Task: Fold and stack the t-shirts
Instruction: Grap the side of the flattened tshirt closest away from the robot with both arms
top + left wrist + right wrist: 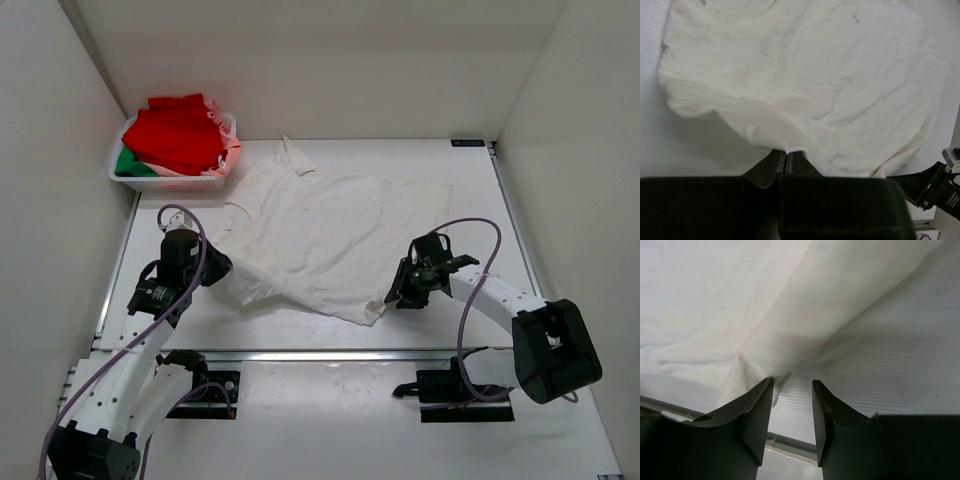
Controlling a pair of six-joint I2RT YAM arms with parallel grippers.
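Note:
A large wrinkled off-white t-shirt lies spread on the table. My left gripper is at the shirt's left edge. In the left wrist view the jaws are pressed together with the cloth's hem pinched at their tips. My right gripper is open beside the shirt's near right corner. In the right wrist view its gap is over bare table, and the shirt's corner touches the left finger. Red, pale pink and green shirts lie piled in the basket.
A white mesh basket stands at the back left corner. White walls enclose the table on three sides. A metal rail runs along the near edge. Bare table lies right of the shirt.

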